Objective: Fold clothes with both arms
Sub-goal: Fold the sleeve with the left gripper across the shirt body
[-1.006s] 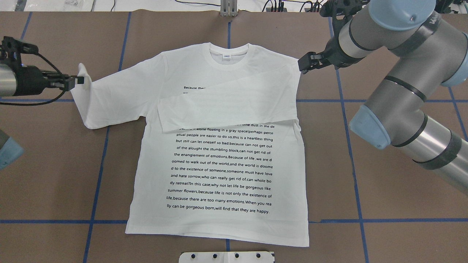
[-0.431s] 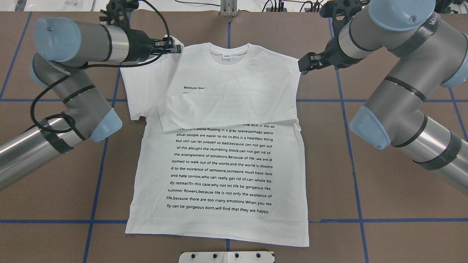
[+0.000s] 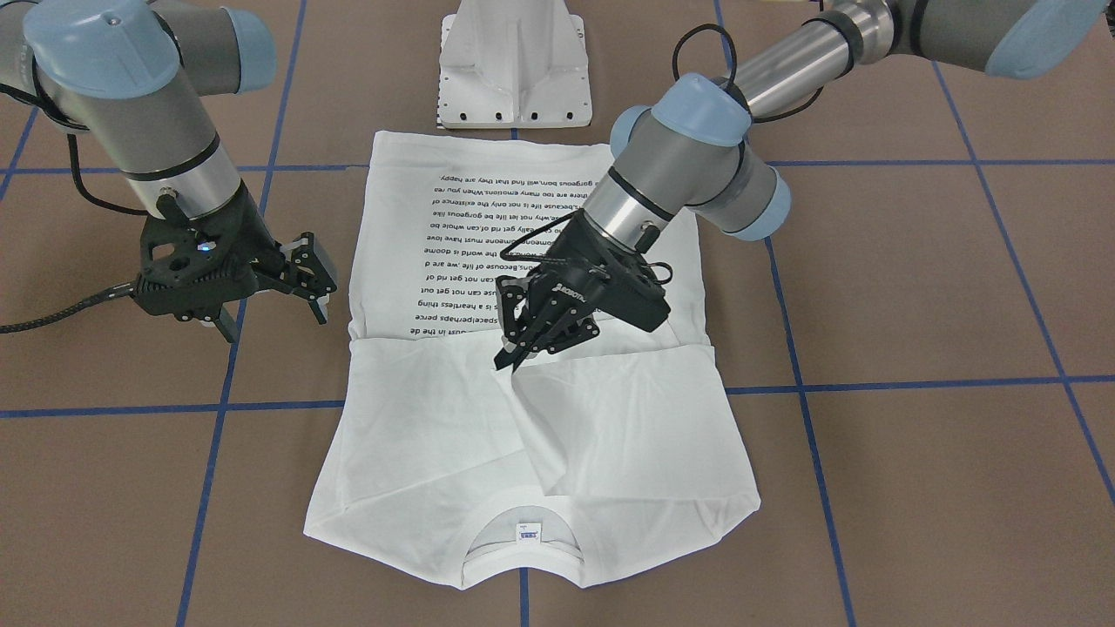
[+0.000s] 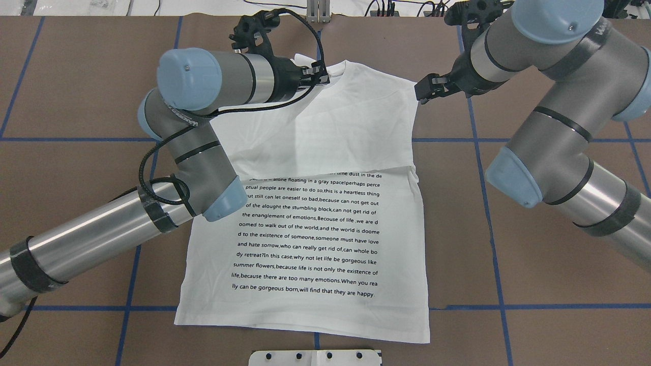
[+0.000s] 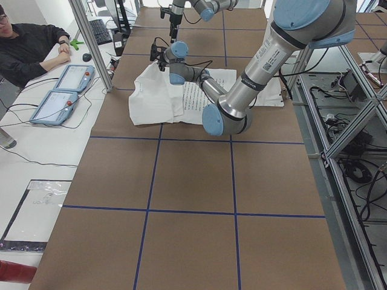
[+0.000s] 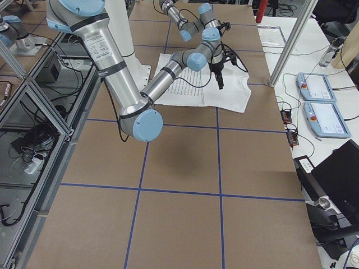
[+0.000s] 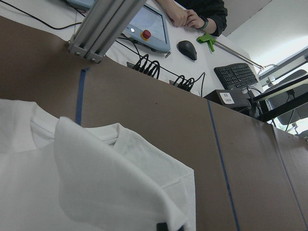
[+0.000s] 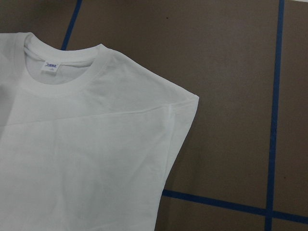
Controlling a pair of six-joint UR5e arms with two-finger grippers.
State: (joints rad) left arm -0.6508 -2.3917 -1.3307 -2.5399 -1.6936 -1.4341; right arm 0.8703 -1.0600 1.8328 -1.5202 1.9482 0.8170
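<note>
1. Item under handling: the T-shirt point(image 4: 315, 239) lies flat, print upward, in the middle of the worktop point(image 4: 534, 284). Its collar point(image 3: 523, 544) points to the operators' edge, and its hem lies just beside the pedestal base point(image 3: 514, 70) at the robot's edge.
2. Step in hand, as judged: the sleeve folds. The folded sleeve point(image 4: 366, 147) lies flat across the chest. The raised sleeve point(image 3: 536, 435) is lifted off the cloth and hangs from the left gripper.
3. Left gripper point(image 3: 516, 355): pinched narrow on the end of the raised sleeve, held above the chest between the collar and the text block point(image 4: 310, 234).
4. Right gripper point(image 3: 315, 277): fingers spread and holding nothing. It sits well above the worktop, just beside the shirt's shoulder edge, and no contact with the cloth can be seen.
5. Next move, as judged: lower the raised sleeve across the chest so that it lies over the folded sleeve without a ridge, then let go cleanly. The body fold is not yet begun and would need both grippers at matching points on the shirt.
6. Surroundings: blue tape lines point(image 4: 488, 203) cross the worktop. A person point(image 5: 30, 45) sits beyond the operators' edge with control tablets point(image 5: 60, 90), well apart from the shirt.
7. Obstructions: the left arm point(image 4: 203, 81) reaches over the shirt's side, and its black cable point(image 4: 157, 178) loops near that edge. Either could drag the cloth when the arm draws back
</note>
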